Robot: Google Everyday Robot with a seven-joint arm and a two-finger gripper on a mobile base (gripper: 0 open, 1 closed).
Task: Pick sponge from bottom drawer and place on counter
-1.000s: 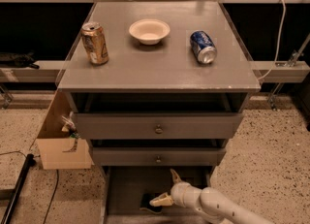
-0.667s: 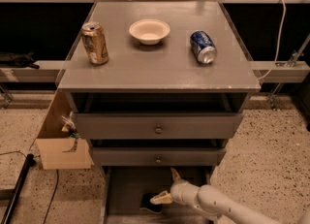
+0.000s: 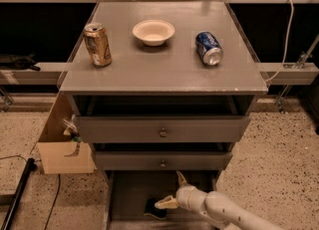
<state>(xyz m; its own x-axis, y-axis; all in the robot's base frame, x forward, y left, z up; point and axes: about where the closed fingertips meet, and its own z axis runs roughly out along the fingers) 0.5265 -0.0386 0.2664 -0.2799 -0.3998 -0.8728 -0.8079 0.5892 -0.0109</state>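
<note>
Below the counter [image 3: 164, 69], in the pulled-out bottom drawer [image 3: 128, 194], the gripper [image 3: 168, 190] sits with fingers [image 3: 166, 203] apart, just beside the sponge [image 3: 153, 209].

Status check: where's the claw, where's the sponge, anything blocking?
Claw open, down in bottom drawer. Sponge on drawer floor right at claw, not gripped. Nothing covers it; counter holds upright gold can, bowl, tipped blue can.

i count a gold can [image 3: 97, 45] and a blue can [image 3: 208, 48], so two cans on the counter [image 3: 164, 69], plus one bowl [image 3: 153, 32]. three drawers, two knobs [image 3: 163, 133]. one sponge [image 3: 153, 208] in the bottom drawer [image 3: 130, 194]. one gripper [image 3: 172, 191] just over it, two fingers spread. one cardboard box [image 3: 65, 157].
</note>
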